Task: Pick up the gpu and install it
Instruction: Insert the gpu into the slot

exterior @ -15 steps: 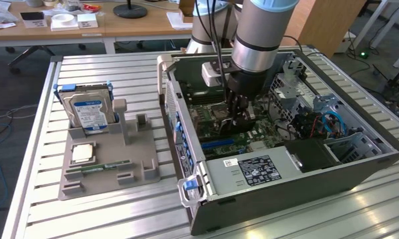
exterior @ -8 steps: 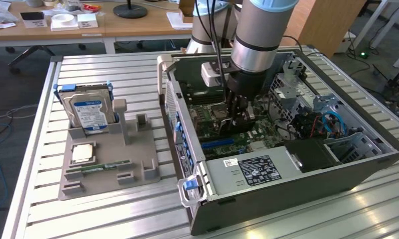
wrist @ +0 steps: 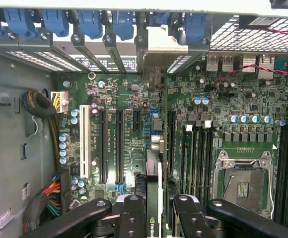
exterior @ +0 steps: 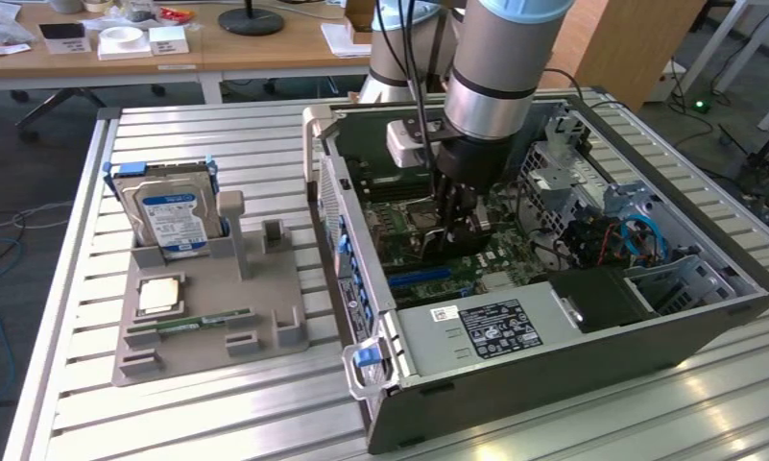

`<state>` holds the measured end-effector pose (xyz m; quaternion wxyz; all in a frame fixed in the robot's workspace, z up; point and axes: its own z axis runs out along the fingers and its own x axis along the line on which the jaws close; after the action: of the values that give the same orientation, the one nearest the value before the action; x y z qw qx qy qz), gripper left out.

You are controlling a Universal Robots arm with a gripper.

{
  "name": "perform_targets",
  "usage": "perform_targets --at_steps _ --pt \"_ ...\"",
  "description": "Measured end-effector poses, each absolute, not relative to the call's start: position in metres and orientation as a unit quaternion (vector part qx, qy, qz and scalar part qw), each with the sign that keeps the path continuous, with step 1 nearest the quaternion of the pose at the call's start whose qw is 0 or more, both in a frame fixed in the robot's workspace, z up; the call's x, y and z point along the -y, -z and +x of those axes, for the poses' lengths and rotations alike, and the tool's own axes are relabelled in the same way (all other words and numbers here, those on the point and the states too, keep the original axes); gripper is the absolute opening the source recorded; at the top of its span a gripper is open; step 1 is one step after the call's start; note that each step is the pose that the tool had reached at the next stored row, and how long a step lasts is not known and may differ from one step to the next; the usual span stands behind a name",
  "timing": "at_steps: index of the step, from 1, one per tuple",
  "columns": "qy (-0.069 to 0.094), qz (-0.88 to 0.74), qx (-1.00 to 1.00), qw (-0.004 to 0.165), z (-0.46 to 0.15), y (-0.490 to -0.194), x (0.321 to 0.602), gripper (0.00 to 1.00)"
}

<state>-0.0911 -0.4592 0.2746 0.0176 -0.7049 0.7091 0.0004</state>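
The exterior view looks steeply down from a little way off at the slatted table (exterior: 230, 413), the open computer case (exterior: 551, 384) lying from centre towards four o'clock. The wrist view hangs close above, facing straight down past the gripper (wrist: 156, 206); both share the motherboard (exterior: 391, 206) (wrist: 129, 99)

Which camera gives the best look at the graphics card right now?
The wrist view. It looks down on the graphics card, held edge-on in the claw above the circuit board. In the exterior view the claw reaches into the computer case and mostly hides the graphics card.
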Motion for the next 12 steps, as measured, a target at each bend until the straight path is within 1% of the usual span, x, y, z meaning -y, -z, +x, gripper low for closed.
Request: perform_targets --at_steps 12 --pt "0.000 -0.705 -0.709 0.018 -0.0944 -0.2745 0.4592 0.26"
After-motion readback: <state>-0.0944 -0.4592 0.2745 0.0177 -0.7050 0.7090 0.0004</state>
